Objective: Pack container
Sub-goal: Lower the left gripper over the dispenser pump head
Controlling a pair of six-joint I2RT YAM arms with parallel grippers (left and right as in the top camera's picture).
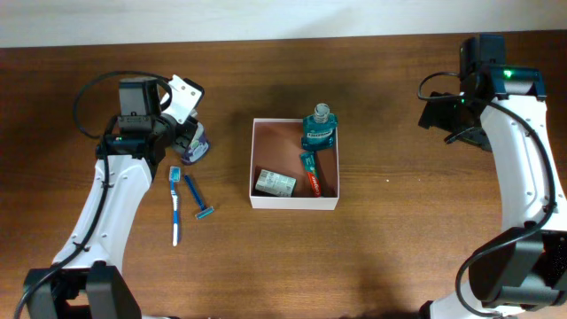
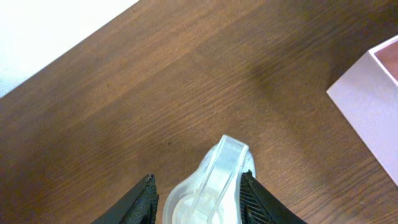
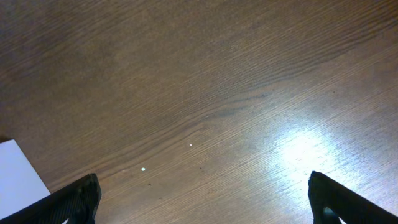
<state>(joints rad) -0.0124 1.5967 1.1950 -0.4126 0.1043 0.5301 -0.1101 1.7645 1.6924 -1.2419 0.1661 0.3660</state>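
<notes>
The container [image 1: 292,203] is a square white box with a reddish-brown inside, at the table's middle; its white wall [image 2: 367,106] shows at the right of the left wrist view. Inside it are a teal bottle [image 1: 319,128], a red tube [image 1: 312,177] and a small pale packet [image 1: 275,183]. My left gripper [image 1: 191,139] [image 2: 198,200] straddles a small clear plastic bottle [image 2: 214,183] left of the container. The right finger touches it and a thin gap shows at the left finger. My right gripper [image 1: 456,124] [image 3: 202,194] hangs wide open over bare wood at the far right.
A blue toothbrush [image 1: 174,206] and a blue razor [image 1: 198,200] lie on the table in front of the left gripper, left of the container. A white corner of the container [image 3: 18,173] shows at the left edge of the right wrist view.
</notes>
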